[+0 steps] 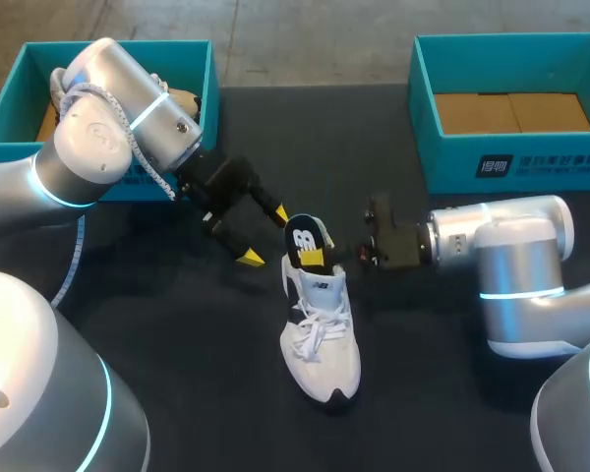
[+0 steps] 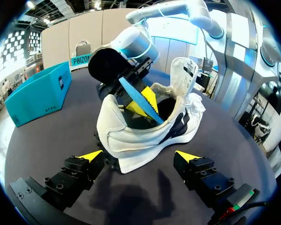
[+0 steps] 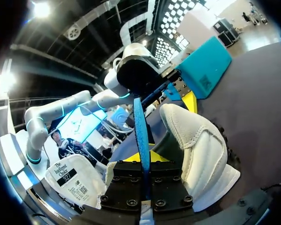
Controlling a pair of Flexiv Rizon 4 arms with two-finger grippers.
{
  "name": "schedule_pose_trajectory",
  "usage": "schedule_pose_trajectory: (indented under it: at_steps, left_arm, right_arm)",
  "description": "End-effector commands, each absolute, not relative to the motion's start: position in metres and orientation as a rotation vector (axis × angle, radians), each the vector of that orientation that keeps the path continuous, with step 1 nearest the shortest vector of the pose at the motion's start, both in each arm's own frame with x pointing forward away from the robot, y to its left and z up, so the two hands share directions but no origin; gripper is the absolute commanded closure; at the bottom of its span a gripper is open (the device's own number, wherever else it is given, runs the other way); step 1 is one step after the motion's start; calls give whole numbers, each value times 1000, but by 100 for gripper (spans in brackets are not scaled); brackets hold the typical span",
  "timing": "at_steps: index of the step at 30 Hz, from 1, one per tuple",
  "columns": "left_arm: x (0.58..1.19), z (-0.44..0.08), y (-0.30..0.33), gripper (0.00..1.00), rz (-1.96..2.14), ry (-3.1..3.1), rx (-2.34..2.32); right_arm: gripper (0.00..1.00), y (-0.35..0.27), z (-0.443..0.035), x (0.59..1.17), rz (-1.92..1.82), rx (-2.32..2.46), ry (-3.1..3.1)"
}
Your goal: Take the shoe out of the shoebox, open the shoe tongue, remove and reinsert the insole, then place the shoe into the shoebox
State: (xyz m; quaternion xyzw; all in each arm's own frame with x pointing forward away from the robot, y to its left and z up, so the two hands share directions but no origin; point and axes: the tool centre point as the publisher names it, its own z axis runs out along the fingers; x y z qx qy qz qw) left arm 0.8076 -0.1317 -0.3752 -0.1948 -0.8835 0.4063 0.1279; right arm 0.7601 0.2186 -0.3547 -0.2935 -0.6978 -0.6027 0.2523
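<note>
The right arm lies level, right gripper (image 1: 324,254) clamping the insole (image 3: 139,136) upright over the white sneaker's (image 1: 320,334) heel on the table (image 1: 177,324), left gripper (image 1: 265,236) gaping wide beside it, the tongue label's (image 2: 189,70) print partly legible.

white shoe (image 1: 322,339) upright, black insole (image 1: 303,242) on edge in its opening, teal shoebox (image 1: 452,165) well apart

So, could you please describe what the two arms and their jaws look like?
Both the left arm and right arm are rounded silver-grey housings with glowing pale-blue rings. A white braided cable runs over the left one. The jaws are black, yellow-tipped.
</note>
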Motion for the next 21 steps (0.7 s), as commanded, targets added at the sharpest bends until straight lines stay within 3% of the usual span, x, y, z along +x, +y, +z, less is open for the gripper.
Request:
schedule_pose_trajectory:
  at_steps: [1, 5, 6, 7, 8, 11, 21]
  left_arm:
    - [807, -375, -132, 0, 1179, -2572, -567]
    - [807, -375, -132, 0, 1179, -2572, -567]
    - [807, -375, -132, 0, 1179, -2572, -567]
    - [807, -375, -132, 0, 1179, -2572, -567]
    - [807, -375, -132, 0, 1179, -2572, -567]
    - [807, -375, -132, 0, 1179, -2572, -567]
    - [807, -375, -132, 0, 1179, -2572, -567]
  right_arm:
    - [100, 217, -356, 752, -1635, -809, -1903]
    - [100, 216, -355, 751, -1645, -808, -1901]
    - [94, 216, -354, 752, -1657, -805, -1900]
    - [75, 216, -352, 753, -1670, -800, -1900]
    - [65, 216, -351, 754, -1682, -795, -1901]
    - [48, 217, -346, 757, -1711, -779, -1908]
    - [54, 217, -333, 767, -1774, -745, -1924]
